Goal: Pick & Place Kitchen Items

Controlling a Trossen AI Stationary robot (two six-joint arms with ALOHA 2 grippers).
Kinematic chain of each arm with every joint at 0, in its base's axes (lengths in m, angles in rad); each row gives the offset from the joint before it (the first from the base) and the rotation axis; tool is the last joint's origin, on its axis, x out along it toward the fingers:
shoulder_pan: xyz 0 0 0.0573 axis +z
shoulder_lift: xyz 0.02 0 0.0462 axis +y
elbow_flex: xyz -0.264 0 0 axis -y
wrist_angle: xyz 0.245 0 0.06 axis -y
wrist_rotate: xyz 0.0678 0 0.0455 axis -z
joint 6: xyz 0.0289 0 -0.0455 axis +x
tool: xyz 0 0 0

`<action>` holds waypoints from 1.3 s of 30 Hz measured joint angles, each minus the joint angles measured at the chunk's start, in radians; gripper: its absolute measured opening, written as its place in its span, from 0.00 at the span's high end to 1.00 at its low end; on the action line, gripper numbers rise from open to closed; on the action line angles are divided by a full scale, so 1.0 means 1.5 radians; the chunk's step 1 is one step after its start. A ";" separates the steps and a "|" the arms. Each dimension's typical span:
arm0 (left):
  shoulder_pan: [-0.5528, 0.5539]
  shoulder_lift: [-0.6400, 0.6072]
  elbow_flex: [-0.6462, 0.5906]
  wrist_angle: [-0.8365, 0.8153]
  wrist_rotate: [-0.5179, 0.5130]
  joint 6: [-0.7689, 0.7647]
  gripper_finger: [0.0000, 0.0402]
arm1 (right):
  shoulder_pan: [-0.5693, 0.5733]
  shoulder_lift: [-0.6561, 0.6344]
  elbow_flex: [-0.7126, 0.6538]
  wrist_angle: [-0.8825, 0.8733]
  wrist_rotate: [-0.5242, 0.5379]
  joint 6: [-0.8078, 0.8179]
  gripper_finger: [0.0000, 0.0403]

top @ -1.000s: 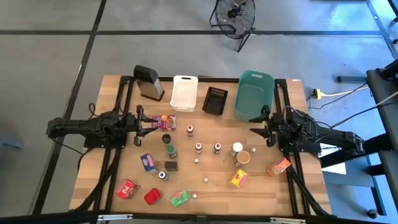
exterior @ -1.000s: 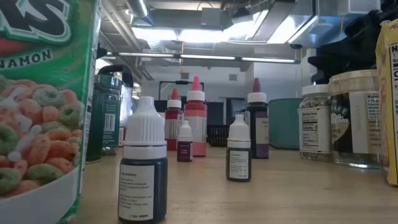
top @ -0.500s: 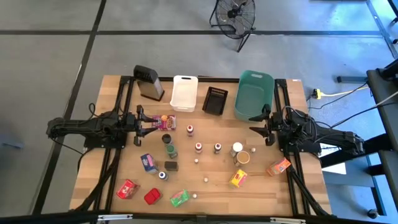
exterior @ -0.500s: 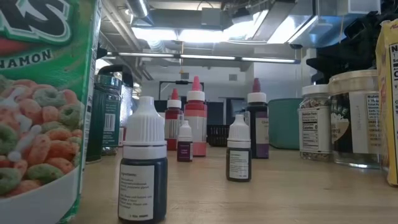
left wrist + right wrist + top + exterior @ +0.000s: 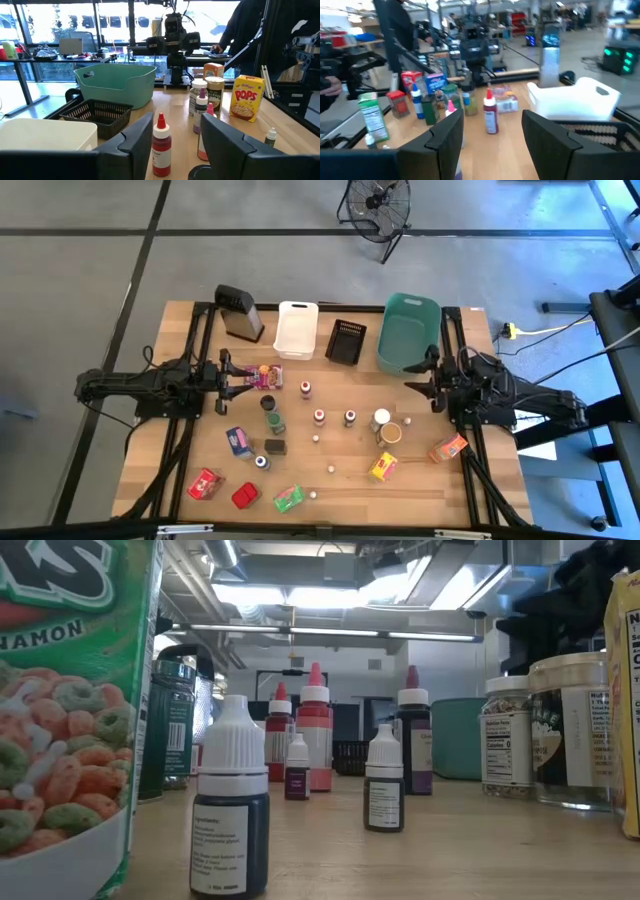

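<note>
The kitchen items stand spread over the wooden table (image 5: 330,480). They include small capped bottles (image 5: 319,418), a green-lidded jar (image 5: 270,405), white-lidded jars (image 5: 382,418) and red (image 5: 205,483), green (image 5: 289,498), yellow (image 5: 384,466), orange (image 5: 449,448) and blue (image 5: 238,442) packets. My left gripper (image 5: 232,377) hovers level at the table's left side, open and holding nothing (image 5: 175,125). A pink packet (image 5: 265,376) lies just past its fingertips. My right gripper (image 5: 415,380) hovers level at the right side, open and holding nothing (image 5: 492,120).
At the table's far edge stand a grey grater (image 5: 239,312), a white bin (image 5: 297,329), a black basket (image 5: 345,341) and a teal bin (image 5: 408,333). The teal bin is just beyond my right gripper. A person stands beyond the table in the left wrist view (image 5: 250,25).
My right gripper has risen a little above the table, staying open and level. The items have not moved.
</note>
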 joint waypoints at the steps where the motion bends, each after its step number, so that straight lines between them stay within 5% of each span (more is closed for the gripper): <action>1: 0.000 0.000 0.000 0.000 0.000 0.000 0.60 | 0.000 0.007 0.015 -0.016 0.015 0.007 0.49; 10: 0.000 0.000 0.000 0.000 0.000 0.000 0.59 | 0.000 0.119 0.126 -0.100 0.093 0.028 0.40; 26: 0.000 0.000 0.000 0.000 -0.001 -0.007 0.59 | 0.046 0.461 0.385 -0.178 0.050 -0.044 0.33; 39: 0.000 0.000 0.000 -0.001 0.000 -0.007 0.59 | 0.164 0.693 0.554 -0.227 0.050 -0.113 0.33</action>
